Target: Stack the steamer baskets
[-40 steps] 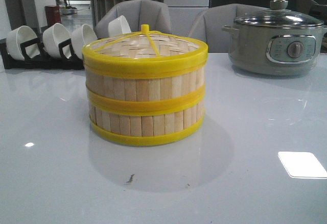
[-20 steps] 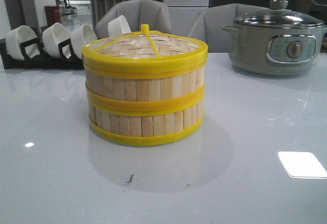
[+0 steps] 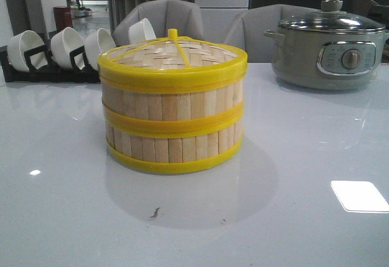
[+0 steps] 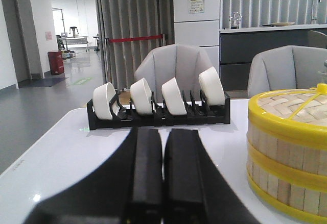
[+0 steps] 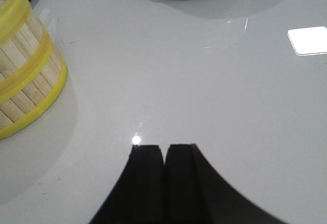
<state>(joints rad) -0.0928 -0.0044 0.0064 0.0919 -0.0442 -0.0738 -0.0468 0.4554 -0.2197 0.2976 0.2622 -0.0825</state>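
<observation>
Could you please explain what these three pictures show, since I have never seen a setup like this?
This is a two-armed robot at a white table. The front picture looks forward over the table; neither arm shows there. The other two come from cameras on each wrist, so the dark shapes low in them are the left gripper and right gripper, both shut and holding nothing. On the table stand two stacked steamer baskets with their lid on. Behind are a rack of white bowls and an electric pot.
</observation>
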